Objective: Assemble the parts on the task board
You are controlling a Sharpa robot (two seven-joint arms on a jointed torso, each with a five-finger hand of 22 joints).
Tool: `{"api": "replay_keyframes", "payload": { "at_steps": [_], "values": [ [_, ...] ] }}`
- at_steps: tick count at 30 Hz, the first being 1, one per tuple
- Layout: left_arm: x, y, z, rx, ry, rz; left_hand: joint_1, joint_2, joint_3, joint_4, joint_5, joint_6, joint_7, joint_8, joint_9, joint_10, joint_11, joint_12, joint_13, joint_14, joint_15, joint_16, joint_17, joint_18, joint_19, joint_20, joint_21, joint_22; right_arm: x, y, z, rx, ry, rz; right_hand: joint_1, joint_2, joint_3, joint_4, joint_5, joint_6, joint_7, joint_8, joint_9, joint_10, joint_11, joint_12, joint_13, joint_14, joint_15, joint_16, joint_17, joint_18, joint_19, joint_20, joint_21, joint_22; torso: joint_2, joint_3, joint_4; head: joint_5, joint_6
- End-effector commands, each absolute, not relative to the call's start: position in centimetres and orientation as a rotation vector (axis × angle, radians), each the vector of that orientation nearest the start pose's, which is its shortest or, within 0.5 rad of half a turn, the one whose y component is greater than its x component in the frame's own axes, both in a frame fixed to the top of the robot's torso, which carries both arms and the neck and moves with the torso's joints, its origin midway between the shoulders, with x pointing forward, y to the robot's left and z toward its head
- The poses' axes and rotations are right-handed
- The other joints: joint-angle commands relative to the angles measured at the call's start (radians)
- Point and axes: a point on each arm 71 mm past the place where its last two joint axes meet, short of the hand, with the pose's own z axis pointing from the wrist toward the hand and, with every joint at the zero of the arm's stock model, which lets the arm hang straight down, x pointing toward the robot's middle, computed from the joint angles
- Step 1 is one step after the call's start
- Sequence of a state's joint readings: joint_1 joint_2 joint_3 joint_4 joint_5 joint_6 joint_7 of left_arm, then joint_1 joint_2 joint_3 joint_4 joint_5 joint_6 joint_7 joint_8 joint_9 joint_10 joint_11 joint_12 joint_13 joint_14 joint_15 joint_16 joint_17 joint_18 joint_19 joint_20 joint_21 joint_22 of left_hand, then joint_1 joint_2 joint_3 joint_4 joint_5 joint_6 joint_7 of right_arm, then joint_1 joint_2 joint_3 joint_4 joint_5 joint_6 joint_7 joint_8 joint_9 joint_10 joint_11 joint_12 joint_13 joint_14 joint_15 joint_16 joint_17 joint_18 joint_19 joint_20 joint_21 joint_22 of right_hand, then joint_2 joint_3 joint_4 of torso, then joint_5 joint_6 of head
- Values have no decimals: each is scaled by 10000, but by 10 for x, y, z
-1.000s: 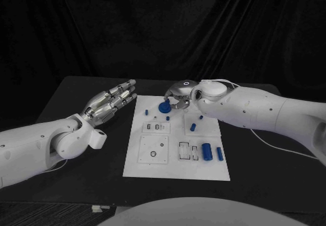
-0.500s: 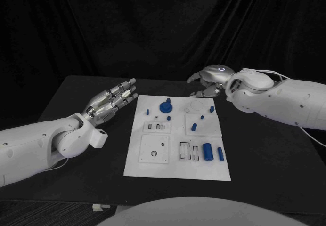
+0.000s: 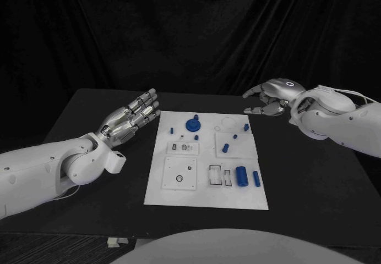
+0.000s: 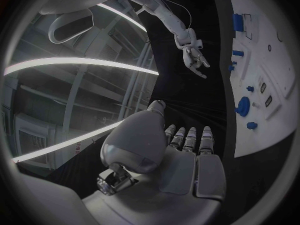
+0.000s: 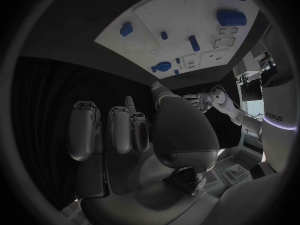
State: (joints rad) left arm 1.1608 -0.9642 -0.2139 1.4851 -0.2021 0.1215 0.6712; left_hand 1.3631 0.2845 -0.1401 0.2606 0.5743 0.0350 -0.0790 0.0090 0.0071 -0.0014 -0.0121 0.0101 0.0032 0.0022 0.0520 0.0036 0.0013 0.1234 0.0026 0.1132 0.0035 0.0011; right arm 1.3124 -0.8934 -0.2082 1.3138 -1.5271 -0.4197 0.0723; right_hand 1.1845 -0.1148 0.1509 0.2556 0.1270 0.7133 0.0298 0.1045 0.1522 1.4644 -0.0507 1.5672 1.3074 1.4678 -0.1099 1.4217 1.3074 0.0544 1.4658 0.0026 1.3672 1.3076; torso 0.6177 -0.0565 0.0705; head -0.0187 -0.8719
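Right hand (image 3: 268,97): empty, fingers loosely curled and apart, hovering over the worktop just beyond the board's far right corner.
Left hand (image 3: 131,118): open, fingers straight and together, held beside the board's far left edge; holds nothing.
Task board (image 3: 206,197): white plate, mid-worktop, between both hands.
Parts: round blue part (image 3: 193,125) seated near the far edge; large blue cylinder (image 3: 241,176) and slim blue pin (image 3: 256,179) lying at the near right, apparently loose.
Step advice: choose your next loose part, bring your right hand down squarely over it, and pinch it at mid-length.
Worktop (image 3: 95,104): black.
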Motion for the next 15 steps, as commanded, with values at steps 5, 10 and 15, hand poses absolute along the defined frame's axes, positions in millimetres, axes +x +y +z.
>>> {"api": "replay_keyframes", "payload": {
  "at_steps": [5, 10, 15],
  "values": [
    [442, 259, -239, -8160, 15697, -18363, -9, -55, 53, -24, 29, -313, -454, -81, -61, 13, -29, -56, -19, -22, 62, -36, -13, 99, -26, 82, -35, -11, 509, -298, -202, -2733, 15524, 4464, 207, -39, -12, 101, 43, 118, 17, 56, -35, 1064, -38, 36, 2634, 629, -94, -20, 234, -2, 150, -68, 31, 1425, -6, -1, 0, 1, 23],
    [441, 259, -240, -8198, 15730, -18357, -17, -42, 69, -26, 32, -345, -867, -89, -69, 13, 1, -66, -22, -22, 65, -36, -13, 96, -26, 82, -35, -11, 511, -302, -211, -2696, 15748, 4301, 302, -67, -18, 131, 22, 163, 30, 74, -49, 1064, -35, 36, 2634, 624, -92, -32, 211, 0, 144, -73, 15, 1422, -9, -1, -3, 11, 28],
    [440, 259, -241, -8232, 15799, -18373, -19, -39, 75, -25, 35, -279, -848, -70, -50, 13, 33, -63, -20, -22, 58, -36, -13, 97, -26, 75, -35, -11, 513, -303, -217, -2709, 15920, 4216, 392, -98, -30, 168, -1, 219, 58, 99, -59, 1064, -27, 36, 2634, 620, -73, -37, 198, 1, 138, -67, -1, 1420, -11, -2, 2, -27, 41]
  ]
}}
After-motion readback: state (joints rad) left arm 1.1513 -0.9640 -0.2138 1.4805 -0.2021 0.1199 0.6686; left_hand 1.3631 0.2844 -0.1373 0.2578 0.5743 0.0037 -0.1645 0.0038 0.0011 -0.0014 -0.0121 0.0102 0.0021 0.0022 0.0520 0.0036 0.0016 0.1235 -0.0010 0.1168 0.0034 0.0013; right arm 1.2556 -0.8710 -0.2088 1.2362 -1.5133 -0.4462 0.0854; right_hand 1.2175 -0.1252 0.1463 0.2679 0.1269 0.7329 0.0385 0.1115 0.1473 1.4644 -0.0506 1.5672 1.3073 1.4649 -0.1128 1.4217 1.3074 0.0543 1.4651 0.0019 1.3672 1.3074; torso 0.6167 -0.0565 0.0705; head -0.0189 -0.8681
